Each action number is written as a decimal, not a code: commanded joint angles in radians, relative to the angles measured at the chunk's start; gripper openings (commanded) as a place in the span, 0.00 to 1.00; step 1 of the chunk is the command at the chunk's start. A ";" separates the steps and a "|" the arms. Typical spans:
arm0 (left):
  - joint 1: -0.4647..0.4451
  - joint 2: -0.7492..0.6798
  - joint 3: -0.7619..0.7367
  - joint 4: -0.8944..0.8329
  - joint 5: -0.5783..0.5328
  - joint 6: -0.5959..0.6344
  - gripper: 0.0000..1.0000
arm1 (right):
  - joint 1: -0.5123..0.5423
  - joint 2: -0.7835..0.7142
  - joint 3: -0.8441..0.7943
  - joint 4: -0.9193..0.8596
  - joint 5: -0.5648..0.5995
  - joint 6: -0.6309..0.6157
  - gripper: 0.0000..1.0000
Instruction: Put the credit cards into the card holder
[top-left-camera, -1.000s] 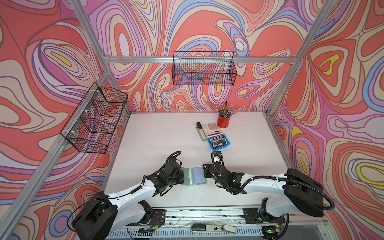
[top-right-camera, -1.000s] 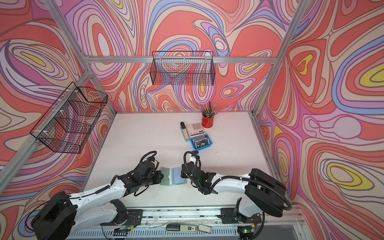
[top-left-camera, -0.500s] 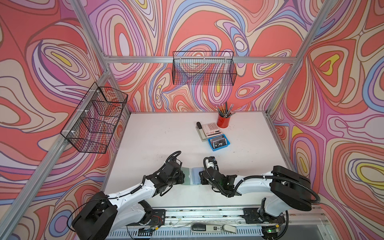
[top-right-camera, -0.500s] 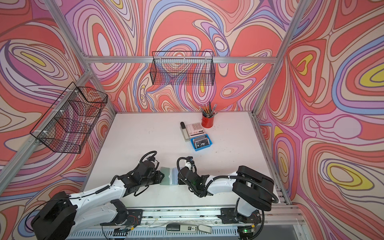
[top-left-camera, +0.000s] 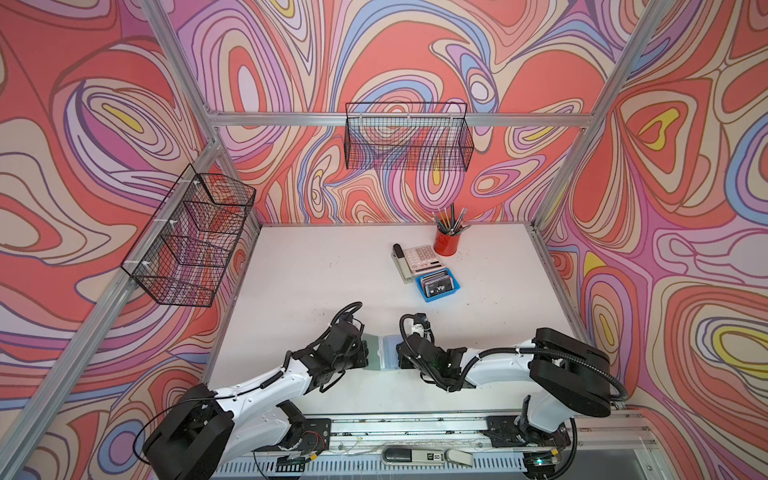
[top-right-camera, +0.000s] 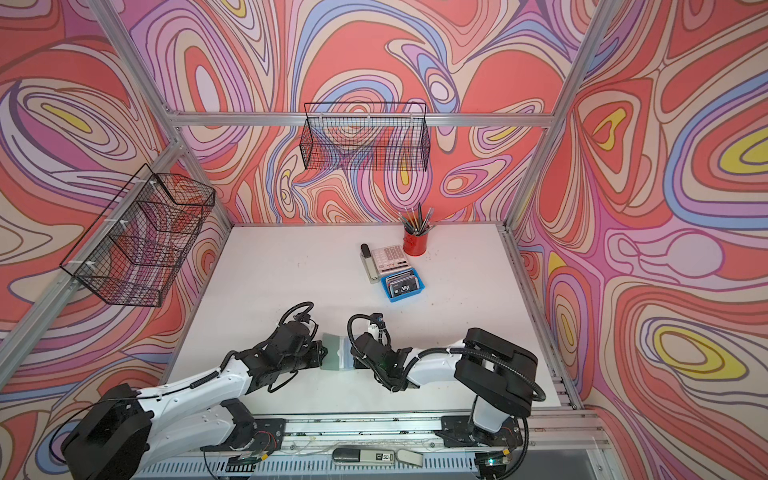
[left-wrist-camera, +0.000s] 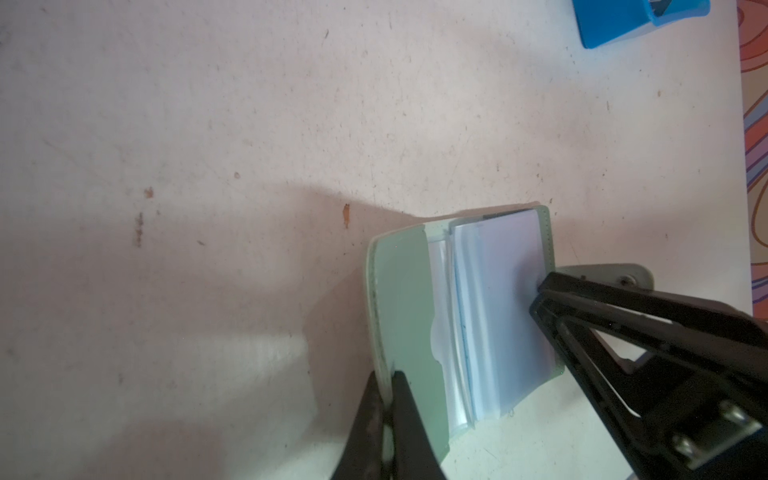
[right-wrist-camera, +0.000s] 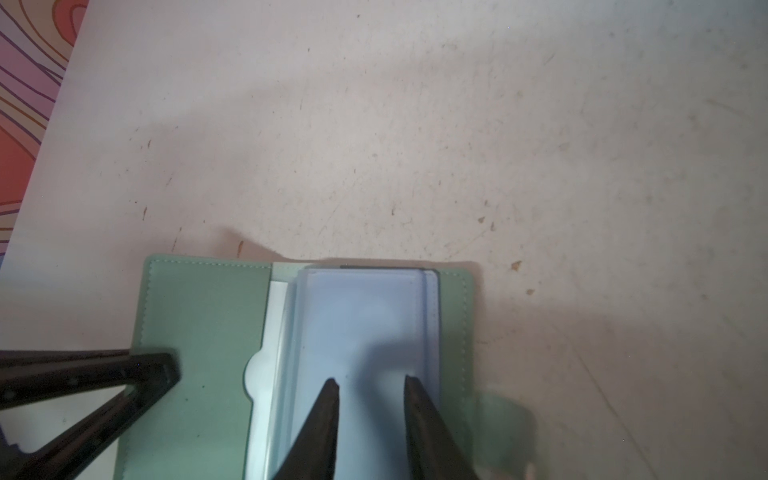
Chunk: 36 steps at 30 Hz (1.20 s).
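- Swirl-patterned walls in red, pink and lilac closed in a scuffed white tabletop (top-left-camera: 311, 270).
- The small sage-green, leather-like card holder (right-wrist-camera: 203, 332) lay open near the table's front edge, between the two arms, with its clear plastic sleeves (right-wrist-camera: 365, 324) facing up.
- The left gripper (left-wrist-camera: 388, 380) was pinched tight on the edge of the holder's green cover, pinning that flap flat.
- The right gripper (right-wrist-camera: 372, 384) rested on the sleeves with its jaws a narrow gap apart. It seemed to grip nothing, though the wrist view was soft there.
- The thin plastic credit cards (top-left-camera: 437, 283), a stack topped by a dark "Vip" card, stood in a small blue plastic tray (top-left-camera: 420, 289) well apart towards the back, just beside a pale pink calculator.
- To do the step well, the left pinch needed to hold firm while the right tips eased one sleeve mouth open lightly, since such thin film would likely buckle or cling.
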 joint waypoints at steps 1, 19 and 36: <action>0.004 0.004 -0.011 -0.016 -0.029 0.004 0.04 | 0.004 0.004 0.009 -0.039 0.031 0.018 0.31; 0.004 0.022 -0.012 -0.002 -0.020 0.004 0.00 | 0.004 -0.027 -0.003 -0.044 0.039 0.018 0.32; 0.004 0.020 -0.013 0.004 -0.015 0.002 0.00 | 0.005 0.012 0.007 0.006 -0.016 -0.003 0.30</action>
